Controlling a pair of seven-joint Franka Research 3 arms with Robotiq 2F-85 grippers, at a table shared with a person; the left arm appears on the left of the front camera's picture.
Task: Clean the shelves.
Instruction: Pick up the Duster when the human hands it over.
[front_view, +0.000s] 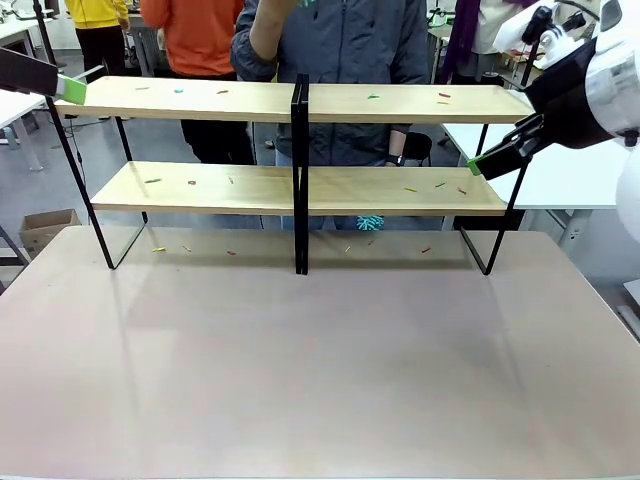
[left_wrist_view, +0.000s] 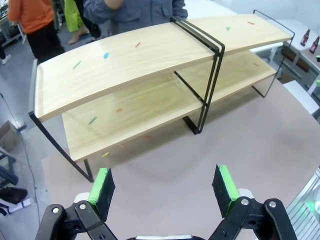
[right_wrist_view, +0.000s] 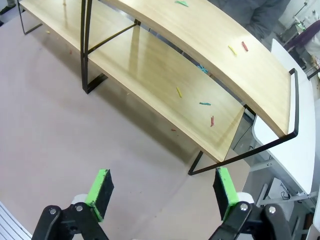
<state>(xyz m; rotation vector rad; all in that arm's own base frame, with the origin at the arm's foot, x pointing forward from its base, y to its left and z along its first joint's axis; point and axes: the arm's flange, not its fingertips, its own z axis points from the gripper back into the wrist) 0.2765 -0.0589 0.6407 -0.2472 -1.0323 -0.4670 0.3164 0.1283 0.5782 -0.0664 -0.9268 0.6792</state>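
Observation:
The shelves (front_view: 300, 190) stand at the far side of the table: two long light-wood boards in a thin black frame with a black centre post. Small coloured scraps (front_view: 373, 96) lie scattered on both boards and on the table under them. My left gripper (front_view: 68, 88) hovers at the upper board's left end. In its wrist view the left gripper (left_wrist_view: 162, 190) is open and holds nothing, looking down at the shelves (left_wrist_view: 130, 60). My right gripper (front_view: 478, 165) hangs by the lower board's right end. In its wrist view the right gripper (right_wrist_view: 162, 192) is open and holds nothing above the shelves (right_wrist_view: 210, 55).
A person in a grey jacket (front_view: 340, 50) stands right behind the shelves. The pinkish table (front_view: 320, 360) stretches bare in front of them. A white table (front_view: 570, 165) lies at the right and a cardboard box (front_view: 45, 228) sits on the floor at the left.

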